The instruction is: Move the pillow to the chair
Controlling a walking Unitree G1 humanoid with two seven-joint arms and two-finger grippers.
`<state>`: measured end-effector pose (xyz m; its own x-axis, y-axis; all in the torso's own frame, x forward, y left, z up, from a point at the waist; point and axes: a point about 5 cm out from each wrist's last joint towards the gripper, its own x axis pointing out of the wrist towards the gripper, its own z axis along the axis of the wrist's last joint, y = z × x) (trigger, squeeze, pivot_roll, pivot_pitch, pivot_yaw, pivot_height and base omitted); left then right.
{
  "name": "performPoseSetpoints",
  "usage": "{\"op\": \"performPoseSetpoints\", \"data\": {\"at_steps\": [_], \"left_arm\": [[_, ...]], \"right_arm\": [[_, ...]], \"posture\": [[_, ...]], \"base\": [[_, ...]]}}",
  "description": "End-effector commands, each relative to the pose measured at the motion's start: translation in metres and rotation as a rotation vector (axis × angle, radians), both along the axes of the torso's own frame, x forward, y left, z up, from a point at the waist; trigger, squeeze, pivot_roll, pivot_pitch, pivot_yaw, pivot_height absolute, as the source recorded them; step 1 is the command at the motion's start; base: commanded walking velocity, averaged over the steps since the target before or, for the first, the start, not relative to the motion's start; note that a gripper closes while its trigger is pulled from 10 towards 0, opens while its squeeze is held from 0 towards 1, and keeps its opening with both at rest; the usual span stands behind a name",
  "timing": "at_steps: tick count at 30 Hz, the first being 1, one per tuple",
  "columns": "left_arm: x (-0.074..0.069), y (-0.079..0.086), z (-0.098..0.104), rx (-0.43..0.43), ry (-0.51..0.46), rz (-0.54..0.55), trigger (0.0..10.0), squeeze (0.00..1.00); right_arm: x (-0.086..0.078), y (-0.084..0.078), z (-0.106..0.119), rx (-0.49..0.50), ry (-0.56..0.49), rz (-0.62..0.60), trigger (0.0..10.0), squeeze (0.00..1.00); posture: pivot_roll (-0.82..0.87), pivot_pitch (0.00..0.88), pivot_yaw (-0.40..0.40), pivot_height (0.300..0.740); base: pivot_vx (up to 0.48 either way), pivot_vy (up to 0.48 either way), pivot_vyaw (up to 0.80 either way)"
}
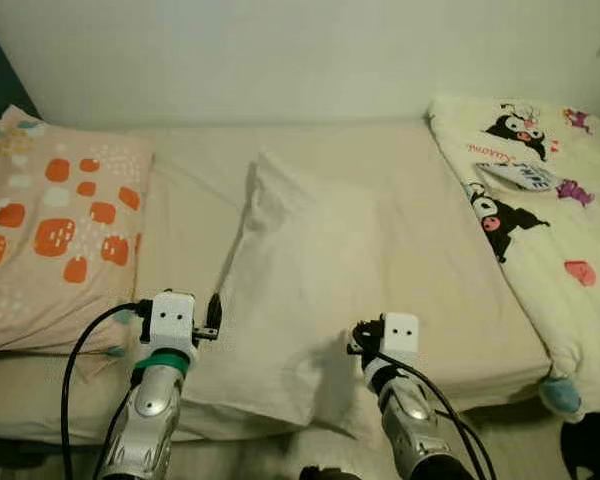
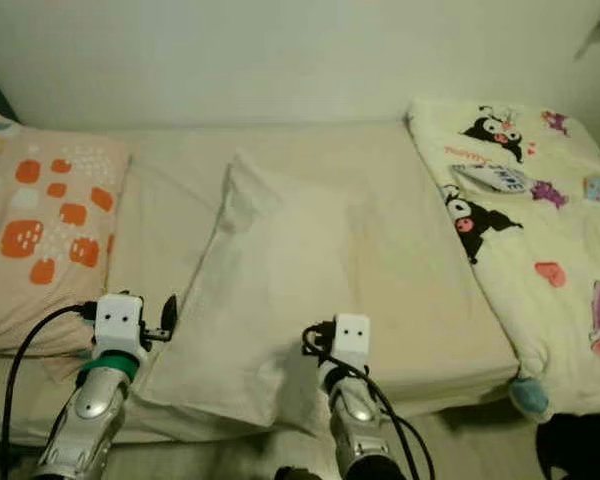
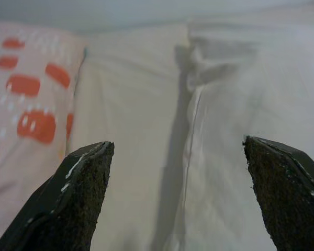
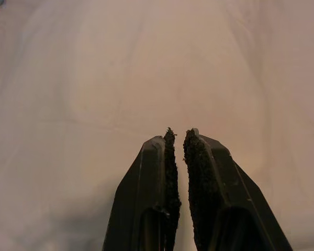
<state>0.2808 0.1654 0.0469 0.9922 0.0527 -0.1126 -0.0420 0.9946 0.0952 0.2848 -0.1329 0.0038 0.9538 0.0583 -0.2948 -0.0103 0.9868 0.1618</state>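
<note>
A plain white pillow point(image 1: 300, 260) lies slantwise in the middle of the bed, its near corner at the mattress's front edge. My left gripper point(image 3: 178, 146) is open well above the sheet at the pillow's left seam, one finger point(image 1: 214, 312) beside that edge. My right gripper point(image 4: 179, 133) is shut with nothing between its fingers, pointing mostly forward above the pillow's near part, where its shadow falls on the fabric. No chair can be seen.
An orange-spotted pillow point(image 1: 55, 230) lies at the bed's left end. A cartoon-print blanket point(image 1: 550, 200) covers the right end and hangs over the front. The cream sheet point(image 1: 420, 200) runs back to a white wall. A dark object point(image 1: 590, 450) sits on the floor, right.
</note>
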Motion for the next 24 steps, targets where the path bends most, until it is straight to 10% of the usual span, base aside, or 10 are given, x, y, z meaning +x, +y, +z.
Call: {"op": "performPoseSetpoints", "data": {"at_steps": [1, 24], "left_arm": [[-0.0028, -0.0011, -0.0067, -0.018, 0.040, -0.004, 10.0, 0.00], [-0.0005, 0.0029, -0.0077, 0.028, 0.029, -0.051, 10.0, 0.00]], "right_arm": [[-0.0041, -0.0072, -0.0039, -0.001, 0.014, -0.023, 10.0, 0.00], [-0.0044, -0.0041, -0.0031, 0.008, 0.002, -0.031, 10.0, 0.00]], "posture": [[0.05, 0.036, 0.043, 0.740], [0.04, 0.034, 0.031, 0.700]], "base": [[0.000, 0.000, 0.00], [0.000, 0.000, 0.00]]}}
